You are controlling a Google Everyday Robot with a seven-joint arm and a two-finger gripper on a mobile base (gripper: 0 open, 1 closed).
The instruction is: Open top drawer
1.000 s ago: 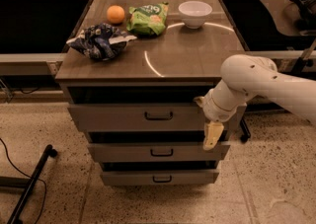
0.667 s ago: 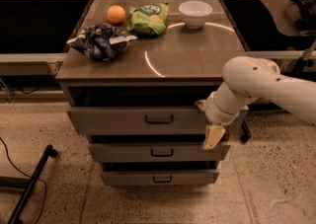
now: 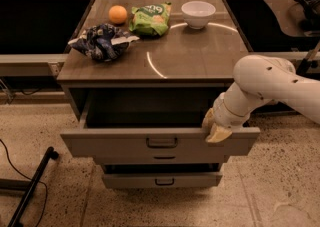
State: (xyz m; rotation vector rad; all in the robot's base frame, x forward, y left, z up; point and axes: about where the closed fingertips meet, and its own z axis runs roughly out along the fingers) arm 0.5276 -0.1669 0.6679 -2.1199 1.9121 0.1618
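1. the top drawer (image 3: 120, 143) stands pulled out from the cabinet (image 3: 200, 56) in the lower middle of the frame, its dark inside showing; its small dark handle (image 3: 161, 142) sits at the centre of the front
2. the gripper (image 3: 216, 128) is at the right end of that drawer's front, tan tips against the top edge; whether it is open or closed on the edge i cannot tell
3. the white arm (image 3: 270, 83) comes in from the right edge of the frame
4. two narrower drawers (image 3: 162, 181) show below, only slightly out
5. on the cabinet top, toward the upper frame: an orange (image 3: 118, 14), a green bag (image 3: 150, 19), a white bowl (image 3: 198, 13); a crumpled blue bag (image 3: 102, 42) lies at upper left
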